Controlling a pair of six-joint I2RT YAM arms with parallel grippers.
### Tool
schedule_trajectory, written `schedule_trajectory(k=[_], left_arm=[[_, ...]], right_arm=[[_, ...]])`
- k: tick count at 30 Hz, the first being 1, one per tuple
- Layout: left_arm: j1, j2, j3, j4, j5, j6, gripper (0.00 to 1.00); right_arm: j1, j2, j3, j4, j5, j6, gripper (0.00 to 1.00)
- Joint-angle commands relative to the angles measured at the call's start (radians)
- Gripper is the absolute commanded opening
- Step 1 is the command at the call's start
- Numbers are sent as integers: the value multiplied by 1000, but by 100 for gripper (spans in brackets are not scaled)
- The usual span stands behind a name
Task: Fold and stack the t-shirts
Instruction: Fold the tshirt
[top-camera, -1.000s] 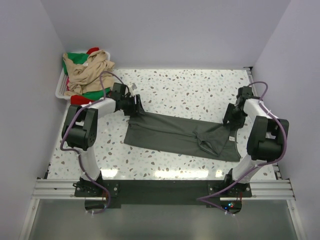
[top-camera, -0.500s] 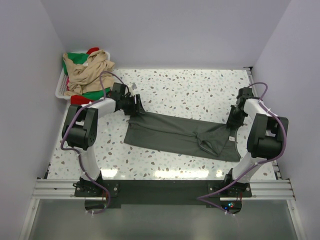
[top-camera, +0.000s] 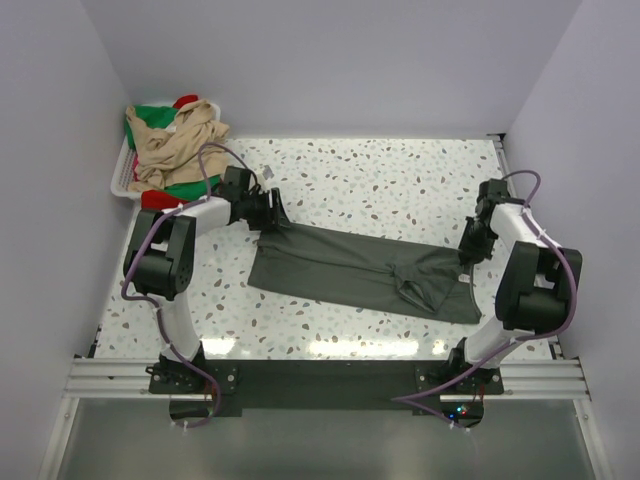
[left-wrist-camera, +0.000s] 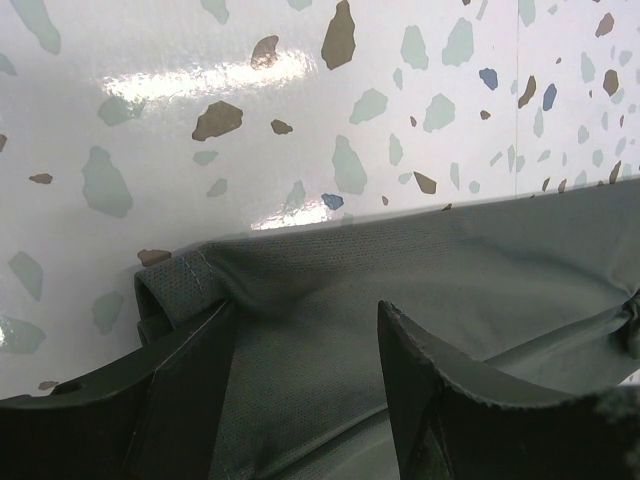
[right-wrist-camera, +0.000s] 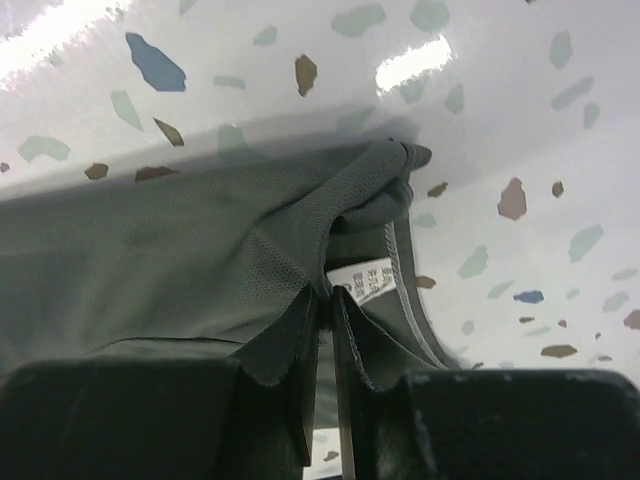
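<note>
Subject: dark grey t-shirt, lying flat on the table. Its long axis runs left to right, with the left end a little further from the arm bases than the right end. The left gripper sits at the shirt's far-left corner. In the left wrist view its jaws stand apart, and the hem corner lies between the fingers, not pinched. The right gripper is at the opposite end, clenched on a bunched fold of cloth just beside the white neck label. Each arm thus has one end of the long axis, and the shirt extends inward from both towards the table centre. Judgement: the next move turns on the right jaws drawing their fold a little towards the arm bases and letting go, while the left gripper stays still. The other shirts, beige, green and red, are heaped in the white basket at far left, nearer the left arm.
</note>
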Motion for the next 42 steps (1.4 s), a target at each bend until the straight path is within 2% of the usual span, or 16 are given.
schedule_trajectory(k=[1,10,18,22,23,27,35,42], left_arm=[[9,41,-33,-40,-57,18,64],[11,46,-32,-61,-85,40,64],[11,26,-21,-93,-155,68,64],[11,-2,-33,-103,-186,81,64],[11,-19,-38,-101,-187,84,64],[0,-66,-42,-90,-181,107,64],[-46,-193,-29,-104,-178,117,65],[-83,-260,-99,-69,-138,106,66]], right_arm=[[-2,-55,-16,-54,45,32,14],[-2,36,-27,-51,62,52,14],[-12,129,71,-82,130,85,17],[-16,143,102,-99,147,93,28],[-16,140,111,-102,147,93,37],[-18,119,137,-130,153,75,51],[-10,-27,191,-199,130,82,58],[85,-154,75,-153,13,154,59]])
